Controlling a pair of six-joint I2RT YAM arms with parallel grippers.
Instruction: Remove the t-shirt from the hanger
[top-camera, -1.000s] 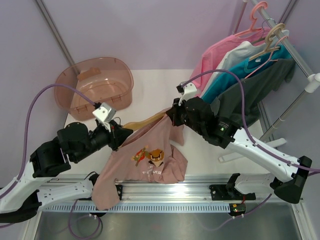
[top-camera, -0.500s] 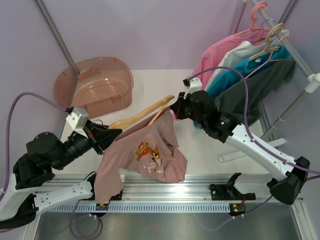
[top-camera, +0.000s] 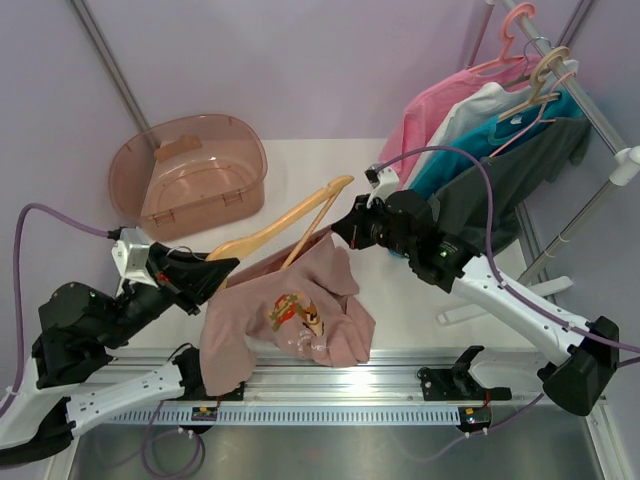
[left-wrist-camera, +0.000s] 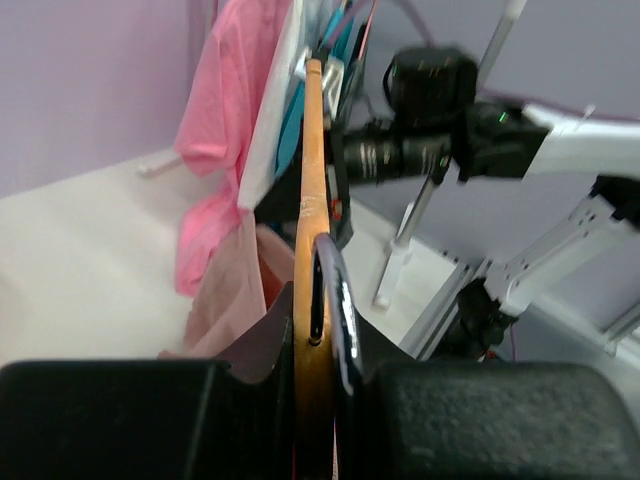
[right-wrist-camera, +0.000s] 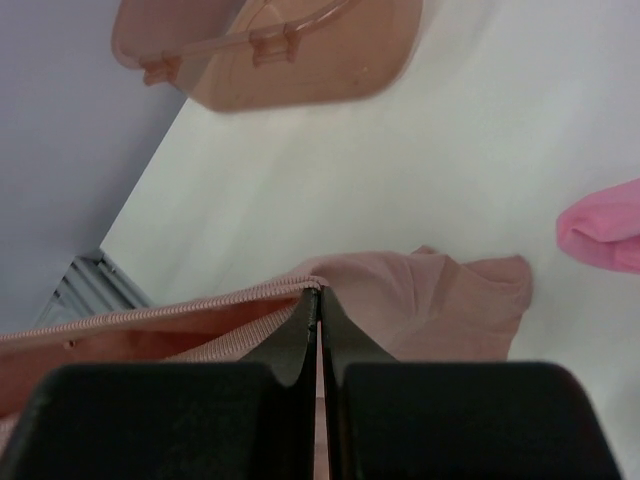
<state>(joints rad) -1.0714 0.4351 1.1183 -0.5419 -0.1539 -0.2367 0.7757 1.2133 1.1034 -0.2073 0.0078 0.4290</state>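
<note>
"Pulled back toward its own corner, that left arm (top-camera: 90, 315) has, and far more bare wood shows than a second ago."

"Yes, and the shirt has sagged with it. Look across the desk (top-camera: 300, 165): the t-shirt (top-camera: 300, 305) is slumped at the near edge, between the two arms, its hem spilling over the front rail (top-camera: 330, 380)."

"Why is it bunched up on one side?"

"Because the right jaws are pinched shut on the ribbed collar and hold it up there. I'd say that's an anchor, so the cloth doesn't follow while the wood is drawn out."

"And the hanger (top-camera: 270, 227)?"

"Lying slantwise above the shirt, one tip up toward the back. About half of it is out. The lower bar seems to run into the neck opening, though I can't tell how deep."

"The left jaws?"

"Closed on the hanger's middle, by the hook, wood squeezed between them. That grip gives a straight pull along its length, which I reckon is what slides it free of the collar."
</note>
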